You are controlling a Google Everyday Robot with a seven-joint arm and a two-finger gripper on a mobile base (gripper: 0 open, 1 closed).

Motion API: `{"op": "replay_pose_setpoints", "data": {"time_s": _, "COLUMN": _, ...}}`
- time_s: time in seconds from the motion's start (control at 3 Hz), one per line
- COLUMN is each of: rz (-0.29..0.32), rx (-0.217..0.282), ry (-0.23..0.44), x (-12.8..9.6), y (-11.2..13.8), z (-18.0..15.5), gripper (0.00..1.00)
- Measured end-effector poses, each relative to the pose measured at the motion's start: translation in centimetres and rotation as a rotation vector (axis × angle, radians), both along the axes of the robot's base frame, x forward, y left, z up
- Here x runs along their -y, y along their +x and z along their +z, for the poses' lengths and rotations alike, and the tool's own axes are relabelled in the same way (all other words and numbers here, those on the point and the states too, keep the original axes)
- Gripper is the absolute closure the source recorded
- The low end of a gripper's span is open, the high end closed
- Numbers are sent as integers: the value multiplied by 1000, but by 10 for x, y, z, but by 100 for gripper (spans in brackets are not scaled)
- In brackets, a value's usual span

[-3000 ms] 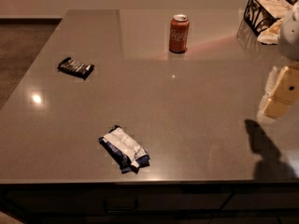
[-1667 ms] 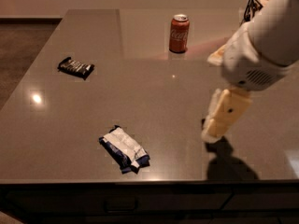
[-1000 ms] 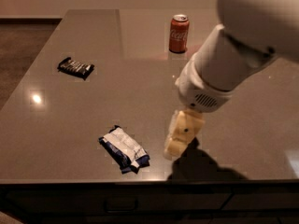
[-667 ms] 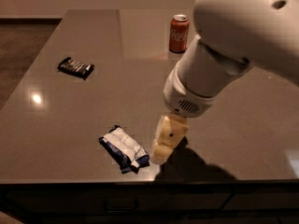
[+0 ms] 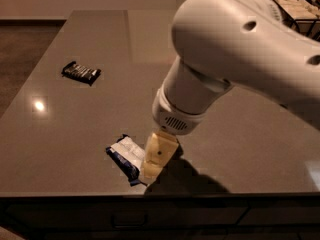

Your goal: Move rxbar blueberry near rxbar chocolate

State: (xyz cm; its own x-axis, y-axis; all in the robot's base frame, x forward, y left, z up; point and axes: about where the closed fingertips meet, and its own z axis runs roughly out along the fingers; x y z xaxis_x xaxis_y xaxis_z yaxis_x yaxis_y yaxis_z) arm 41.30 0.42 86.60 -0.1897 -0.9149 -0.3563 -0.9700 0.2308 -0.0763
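Note:
The rxbar blueberry (image 5: 125, 154), a dark-blue wrapper with a white face panel, lies near the table's front edge, left of centre. My gripper (image 5: 151, 170) is down at the bar's right end, its cream-coloured finger (image 5: 158, 156) covering that end. The rxbar chocolate (image 5: 81, 72), in a black wrapper, lies flat at the table's left side, well apart from the blue bar and the gripper.
My large white arm (image 5: 240, 54) fills the upper right and hides the table's back middle. A dark wire basket (image 5: 295, 6) stands at the back right corner. The grey table (image 5: 75, 119) has its front edge just below the blue bar.
The arm has swung from the right side leftward and forward, and the gripper has come down at the blue bar's right end. Neither bar has moved. The red can is now hidden behind the arm.

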Motion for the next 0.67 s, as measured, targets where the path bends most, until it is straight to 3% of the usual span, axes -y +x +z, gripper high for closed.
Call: {"op": "replay_pose_setpoints", "data": {"time_s": 0.67, "rz": -13, "rx": 6, "ry": -26, "x": -36, "y": -6, "z": -13, "gripper": 0}}
